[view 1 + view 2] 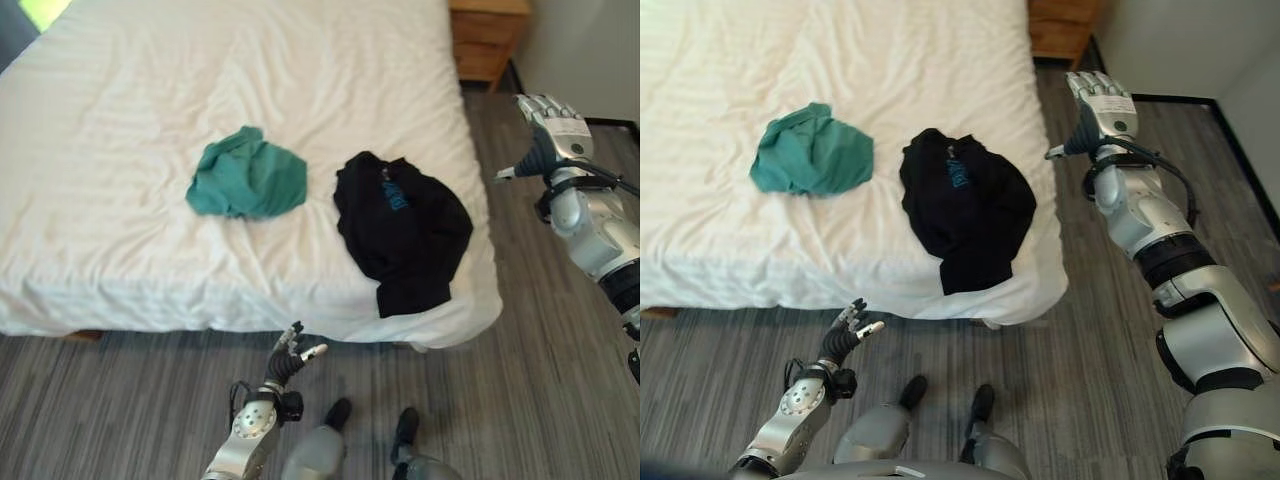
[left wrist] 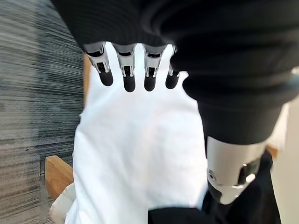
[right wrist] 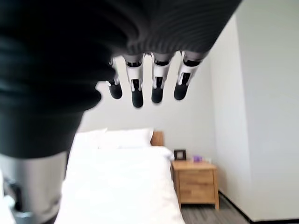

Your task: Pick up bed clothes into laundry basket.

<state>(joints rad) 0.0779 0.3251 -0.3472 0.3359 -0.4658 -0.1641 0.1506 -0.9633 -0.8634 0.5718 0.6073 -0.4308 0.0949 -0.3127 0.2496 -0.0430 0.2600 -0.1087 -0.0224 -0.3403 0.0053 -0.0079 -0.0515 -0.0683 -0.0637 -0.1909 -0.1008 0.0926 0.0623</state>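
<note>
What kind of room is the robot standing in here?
Most likely a bedroom. A bed with white sheets has a green garment and a black garment lying on it, and a wooden nightstand stands beside it on a grey striped floor.

Two garments lie on the bed (image 1: pixel 120 150): a crumpled top (image 1: pixel 247 176) to the left, a sweatshirt (image 1: pixel 402 228) just right of it near the bed's right front corner, apart. Nightstand (image 1: pixel 487 38) stands behind the bed's right side. Left robot hand (image 1: pixel 289 358) sits before the bed's front edge, right robot hand (image 1: pixel 548 128) off its right side over the floor (image 1: pixel 540 330).
</note>
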